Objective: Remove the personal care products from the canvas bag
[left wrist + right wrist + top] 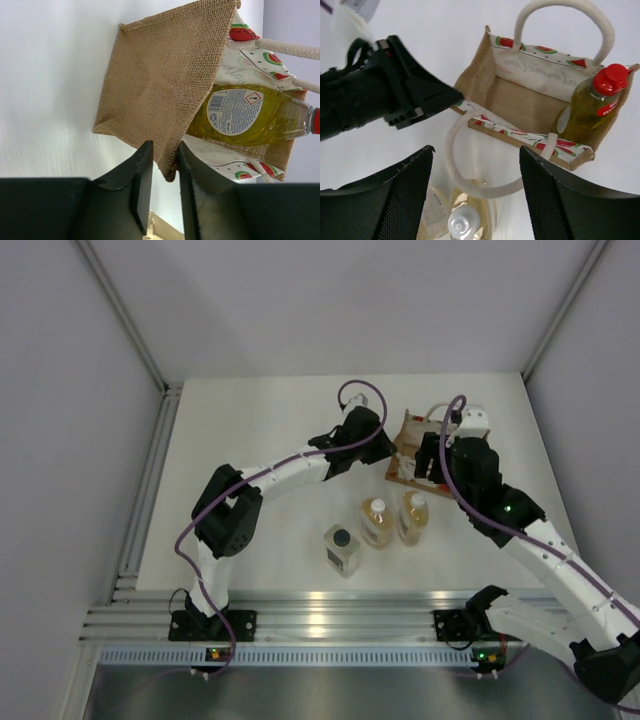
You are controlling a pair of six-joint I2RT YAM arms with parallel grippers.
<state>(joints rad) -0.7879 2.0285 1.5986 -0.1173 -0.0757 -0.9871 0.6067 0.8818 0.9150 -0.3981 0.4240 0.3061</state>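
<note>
The canvas bag (409, 430) stands at the back right of the table, its mouth open in the right wrist view (520, 100). The yellow bottle with red cap (585, 110) stands inside it against one end and also shows in the left wrist view (240, 115). My left gripper (164, 165) is slightly open at the bag's (160, 85) burlap edge, seen from above (390, 445). My right gripper (476, 150) is open and empty, above the bag's near side (425, 462). Two amber bottles (377, 522) (413, 517) and the square clear bottle (342, 548) stand on the table in front of the bag.
One amber bottle's white cap (462, 222) sits below my right fingers, under the bag's loose cream handle (452, 150). The left arm's black gripper (395, 95) reaches the bag's corner. An aluminium rail (330, 620) runs along the front edge. Walls close in both sides.
</note>
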